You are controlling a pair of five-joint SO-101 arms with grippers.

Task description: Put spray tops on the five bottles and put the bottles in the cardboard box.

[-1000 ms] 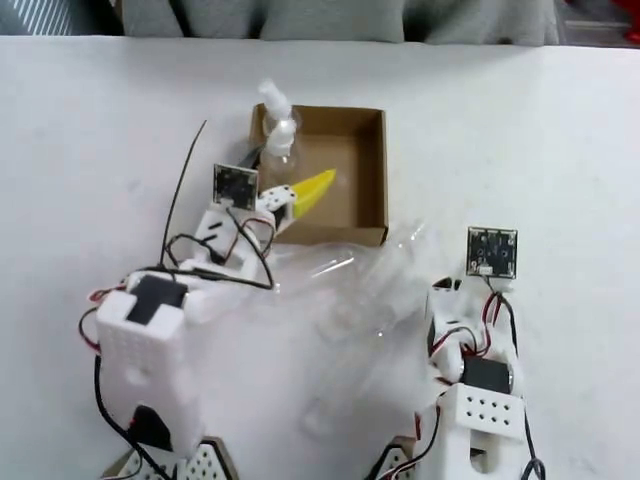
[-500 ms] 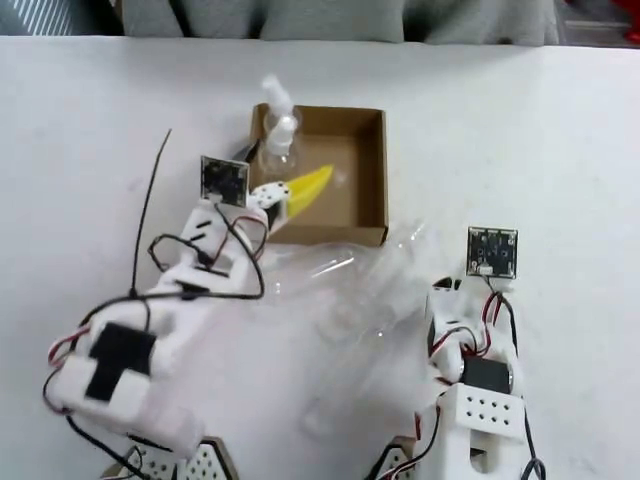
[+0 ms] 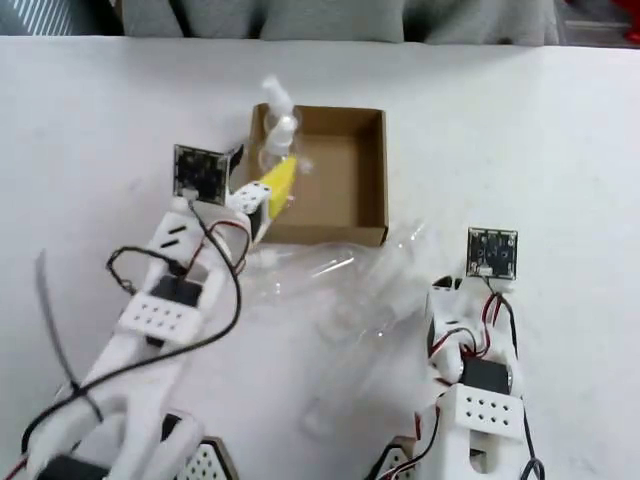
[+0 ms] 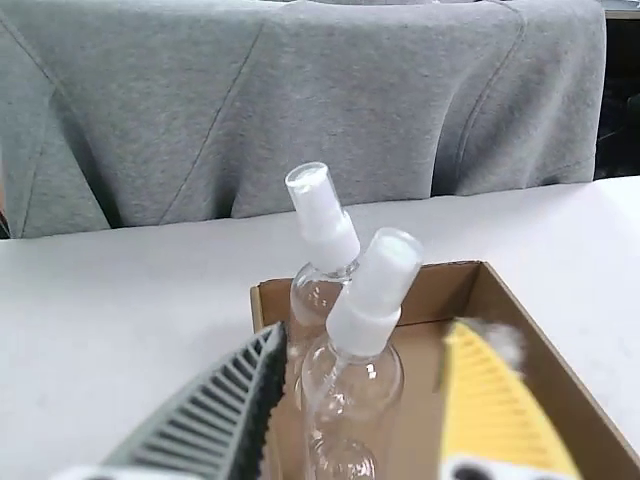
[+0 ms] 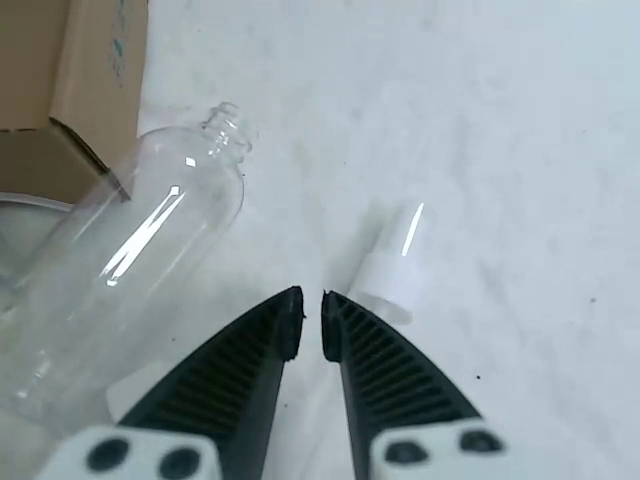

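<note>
The left gripper (image 4: 368,340) is holding its grey and yellow fingers spread on either side of a capped bottle (image 4: 350,380). This bottle is standing between them inside the cardboard box (image 4: 445,290). A second capped bottle (image 4: 318,290) is standing just beyond the first, farther from the fingertips.

The right gripper (image 5: 308,320) is hovering over the table (image 5: 500,150) with its fingers almost pressed together, pinching nothing. An uncapped bottle (image 5: 150,240) is lying ahead of the tips to one side. A loose spray top (image 5: 395,265) is lying just ahead on the other side.
</note>
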